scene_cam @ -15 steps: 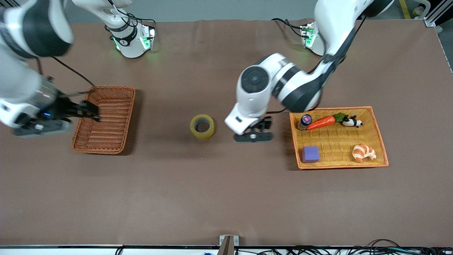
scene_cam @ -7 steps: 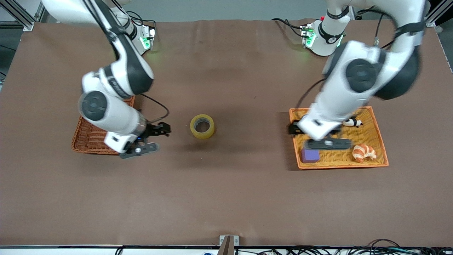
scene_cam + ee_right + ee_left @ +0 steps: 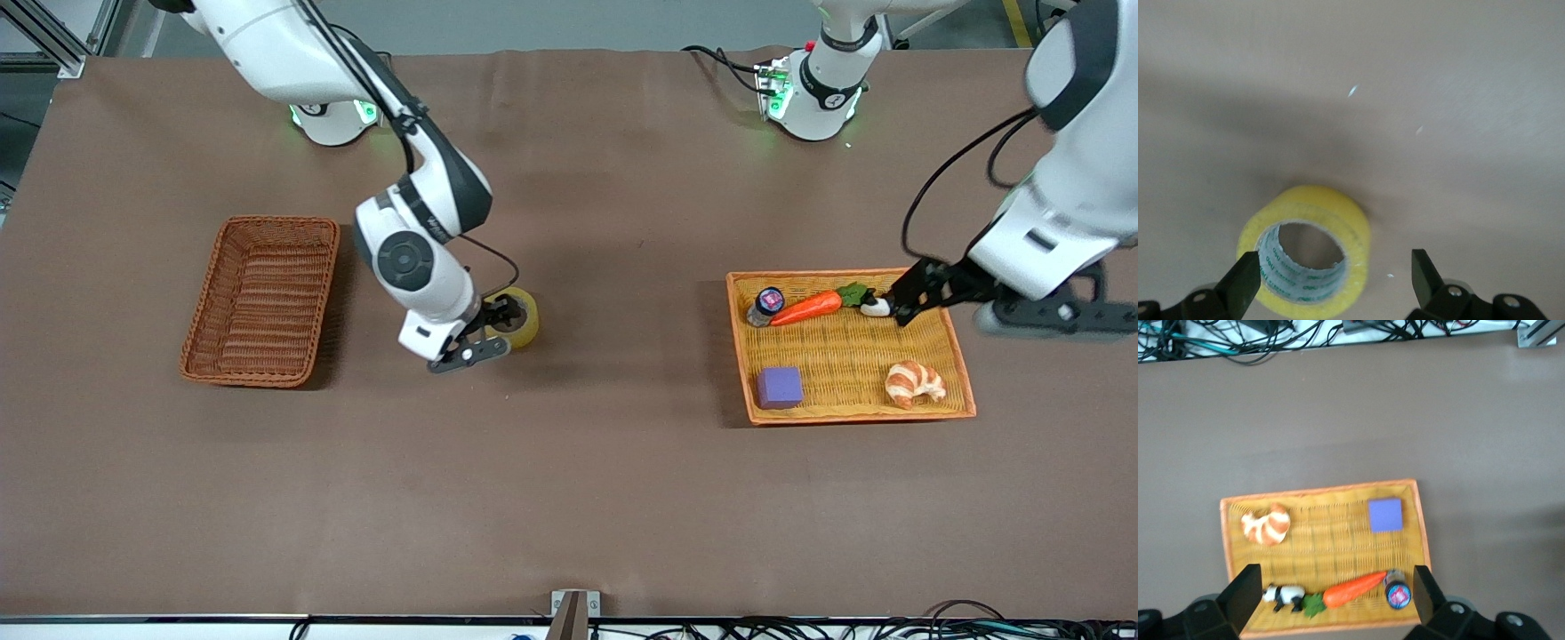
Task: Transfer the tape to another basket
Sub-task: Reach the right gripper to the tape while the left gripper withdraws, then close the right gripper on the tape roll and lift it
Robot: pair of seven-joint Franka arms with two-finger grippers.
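Observation:
The tape (image 3: 526, 325), a yellowish roll with a grey core, lies flat on the brown table mid-way between the two baskets. My right gripper (image 3: 500, 322) is open just over it. In the right wrist view the tape (image 3: 1338, 217) lies partly between the fingers of the right gripper (image 3: 1335, 270), nearer one finger (image 3: 1241, 280). The reddish-brown wicker basket (image 3: 262, 298) stands empty toward the right arm's end. My left gripper (image 3: 900, 302) is open and empty over the orange tray's edge; the left wrist view shows it (image 3: 1336, 590) open above the tray.
The orange-yellow woven tray (image 3: 845, 351) toward the left arm's end holds a carrot (image 3: 805, 308), a panda figure (image 3: 876, 308), a small bottle (image 3: 765, 305), a purple block (image 3: 780, 388) and a croissant (image 3: 914, 382). Bare brown table lies between tape and basket.
My right arm swung from over the wicker basket to the tape. My left arm drew back from beside the tape to over the orange tray's edge. The tape has not moved.

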